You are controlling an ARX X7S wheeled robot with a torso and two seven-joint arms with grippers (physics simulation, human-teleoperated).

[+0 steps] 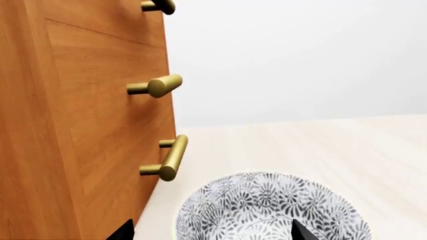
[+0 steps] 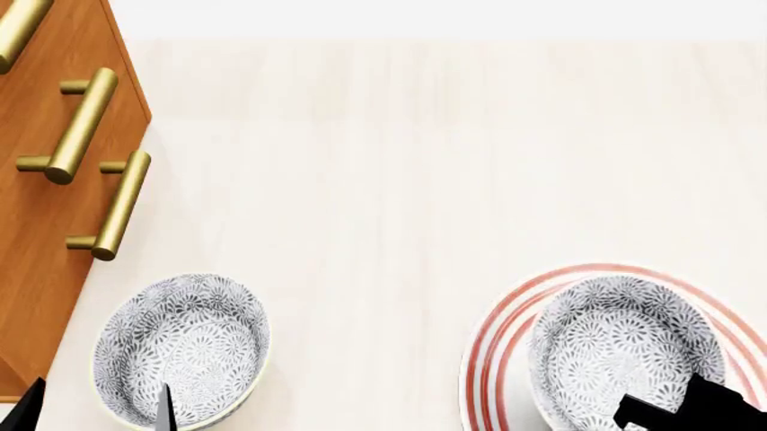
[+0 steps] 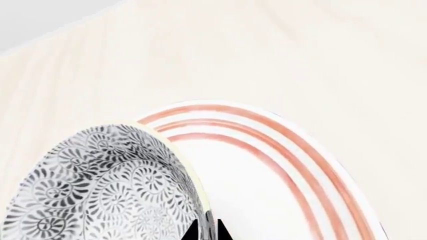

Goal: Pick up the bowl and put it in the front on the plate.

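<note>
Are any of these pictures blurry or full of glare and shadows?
Head view: sharp, evenly lit, only faint shadow beside the bowl. Left wrist view: crisp, soft shine on the brass handles. Right wrist view: plate rings clear, no glare.

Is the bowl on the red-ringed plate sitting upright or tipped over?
Upright: the bowl shows its patterned inside, open side up, sitting within the plate and its rings.

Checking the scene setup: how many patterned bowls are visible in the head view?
2. One bowl sits on the table beside the wooden cabinet; another bowl is on the plate. More may lie outside the frame.
</note>
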